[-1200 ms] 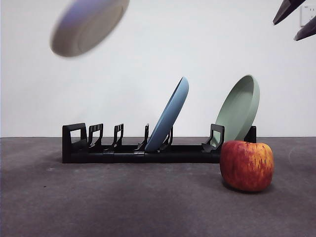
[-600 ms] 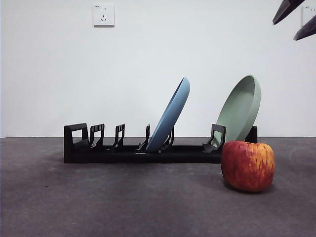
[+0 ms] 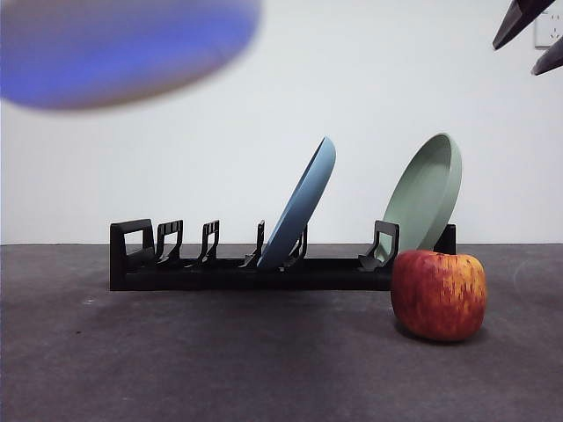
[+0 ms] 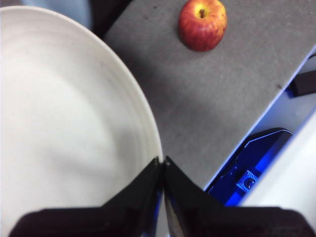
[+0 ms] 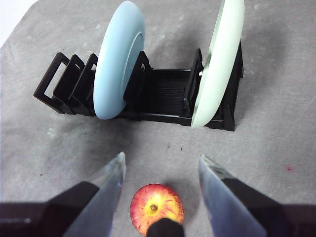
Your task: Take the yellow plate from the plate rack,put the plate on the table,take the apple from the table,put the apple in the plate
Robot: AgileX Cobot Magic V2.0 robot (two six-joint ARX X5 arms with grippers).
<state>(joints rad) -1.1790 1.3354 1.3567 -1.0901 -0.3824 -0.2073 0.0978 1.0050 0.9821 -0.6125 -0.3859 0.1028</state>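
Left wrist view: my left gripper (image 4: 161, 163) pinches the yellow plate (image 4: 64, 128) rim, aloft beside the plate rack (image 3: 246, 264) | right gripper (image 5: 160, 165) spread above the apple (image 3: 438, 294) | lower plate level onto the table (image 3: 220, 360), clear of apple.

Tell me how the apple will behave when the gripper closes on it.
The apple looks smooth and rounded, so it may slip or roll if nudged off-centre. It seems firm, likely holding shape between the open right gripper jaws above it.

The yellow plate (image 3: 123, 48) is a bluish blur cut by the front view's top edge. Beside the left gripper (image 4: 163, 165), its rim runs off frame. The apple (image 5: 156, 215) is partly hidden below the right gripper (image 5: 160, 170).
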